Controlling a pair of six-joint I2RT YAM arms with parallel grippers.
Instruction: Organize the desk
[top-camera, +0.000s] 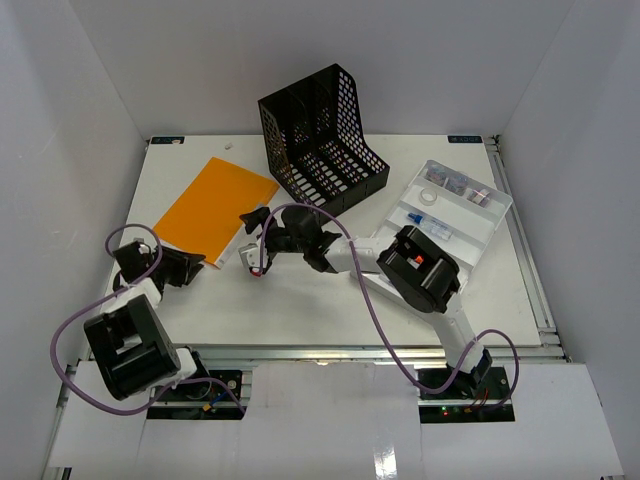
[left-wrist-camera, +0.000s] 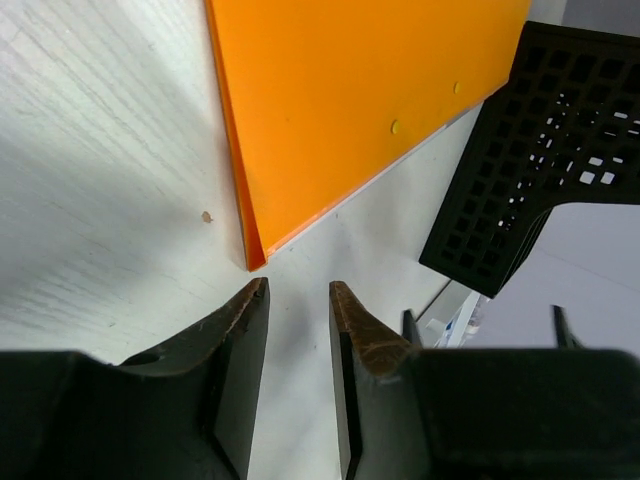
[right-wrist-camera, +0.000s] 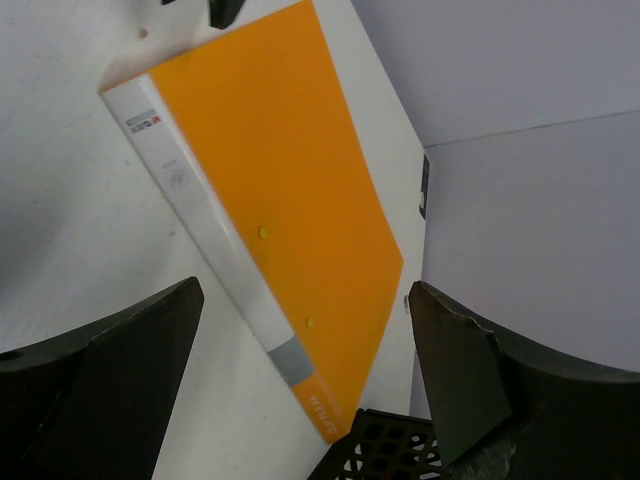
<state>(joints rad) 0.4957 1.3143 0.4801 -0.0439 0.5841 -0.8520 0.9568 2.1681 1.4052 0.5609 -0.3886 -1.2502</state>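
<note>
White desk with aluminium edge rail; left gripper slightly parted, right gripper spread wide, both empty.

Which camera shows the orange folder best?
The top camera: nearly the whole orange folder is visible. The left wrist sees only part of it; the right wrist sees its white spine, both ends in view.
</note>
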